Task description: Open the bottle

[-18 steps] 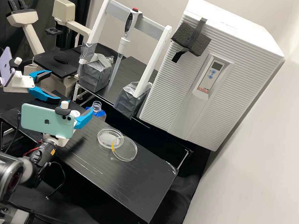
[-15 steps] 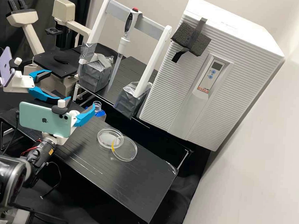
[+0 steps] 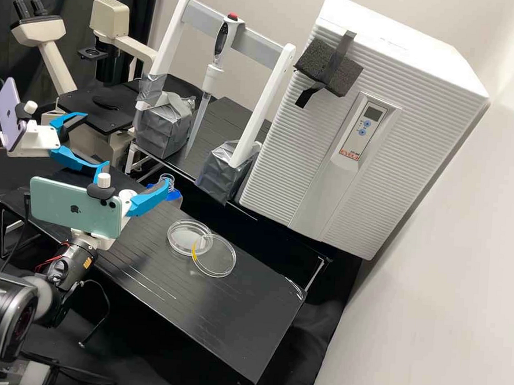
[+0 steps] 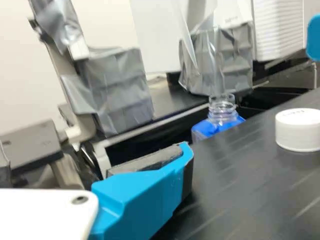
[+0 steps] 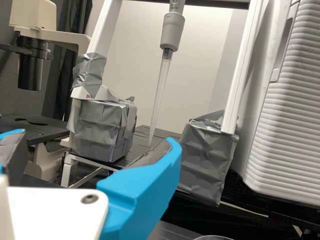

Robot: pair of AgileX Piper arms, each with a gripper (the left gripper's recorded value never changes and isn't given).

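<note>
While both arms come in from one side in the high view, the left arm (image 3: 33,138) sits farther back and the right arm (image 3: 67,256) nearer. Left jaws: wide, holding nothing, apart from the bottle (image 3: 174,195). Right jaws: wide, holding nothing. One blue finger (image 3: 146,197) ends right at the bottle's neck; I cannot tell whether it touches. The bottle stands upright at the back edge of the surface (image 3: 220,312), its neck uncapped.

Count:
- 1 bottle
- 2 clear dishes (image 3: 189,236), overlapping mid-surface
- 1 pipette (image 3: 209,79) hanging on a white stand
- 2 taped blocks (image 3: 162,123) at the stand's feet
- 1 microscope (image 3: 46,34)
- 1 white ribbed unit (image 3: 328,162)

Left wrist view: one finger of the left jaws shows, its tip well short of the bottle, which stands ahead of it with an open neck and a blue label. 1 white cap (image 4: 298,129) lies on the surface beside the bottle, apart from it. The tip of a right-arm finger (image 4: 314,30) shows beyond the cap.

Right wrist view: both fingers of the right jaws are spread wide with nothing between them. Beyond them are the pipette and the two blocks.
</note>
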